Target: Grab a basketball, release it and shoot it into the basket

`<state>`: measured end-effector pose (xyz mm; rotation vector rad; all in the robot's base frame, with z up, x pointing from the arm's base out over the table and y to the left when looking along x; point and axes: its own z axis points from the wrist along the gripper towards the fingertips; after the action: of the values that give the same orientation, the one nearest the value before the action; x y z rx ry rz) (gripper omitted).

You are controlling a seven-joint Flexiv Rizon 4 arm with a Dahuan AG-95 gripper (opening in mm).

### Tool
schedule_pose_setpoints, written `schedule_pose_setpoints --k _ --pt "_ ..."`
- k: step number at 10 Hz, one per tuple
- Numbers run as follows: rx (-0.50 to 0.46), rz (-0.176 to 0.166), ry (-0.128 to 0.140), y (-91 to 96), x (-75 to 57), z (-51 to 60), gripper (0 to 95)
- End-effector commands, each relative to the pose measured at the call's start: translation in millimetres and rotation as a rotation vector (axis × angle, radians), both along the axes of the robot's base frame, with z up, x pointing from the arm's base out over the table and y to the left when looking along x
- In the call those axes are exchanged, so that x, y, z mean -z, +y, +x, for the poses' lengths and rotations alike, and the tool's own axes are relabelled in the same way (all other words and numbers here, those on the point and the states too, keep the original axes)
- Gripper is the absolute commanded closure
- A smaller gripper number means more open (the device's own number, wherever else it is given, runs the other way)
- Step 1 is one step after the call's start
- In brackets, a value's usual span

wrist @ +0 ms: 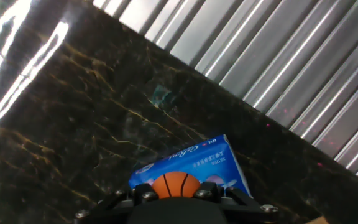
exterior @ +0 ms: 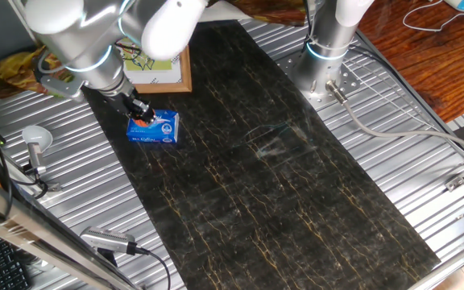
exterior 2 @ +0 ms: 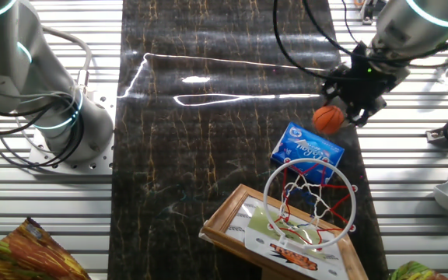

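dark marble-look mat (exterior: 296, 185) over ribbed metal table (exterior: 425, 145). tiny orange basketball with dark seams (exterior 2: 329, 118) pinched between black two-finger gripper (exterior 2: 347, 99), up above blue-and-white packet (exterior 2: 311, 148), near white-net hoop on wooden backboard (exterior 2: 311, 194). probably light, round, slippery; best squeezed across middle, gently.

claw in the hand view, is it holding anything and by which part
Yes, the claw holds the basketball, pinched by its two opposite sides between the fingers. The ball hangs over the blue packet; it does not touch the packet.
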<state>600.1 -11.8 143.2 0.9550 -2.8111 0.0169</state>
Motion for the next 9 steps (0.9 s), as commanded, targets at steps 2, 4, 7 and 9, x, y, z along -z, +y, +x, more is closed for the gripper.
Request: schedule_pose_setpoints --k 2,4,7,9 --pt "-0.001 -0.003 -0.020 -0.4 -0.4 -0.3 95.0" --pt "0.020 -0.043 -0.050 -0.4 -0.4 -0.3 95.0" --pt "0.012 -0.090 -0.065 -0.4 -0.4 -0.3 95.0" --pt "0.012 -0.111 -0.092 -0.4 -0.4 -0.3 95.0"
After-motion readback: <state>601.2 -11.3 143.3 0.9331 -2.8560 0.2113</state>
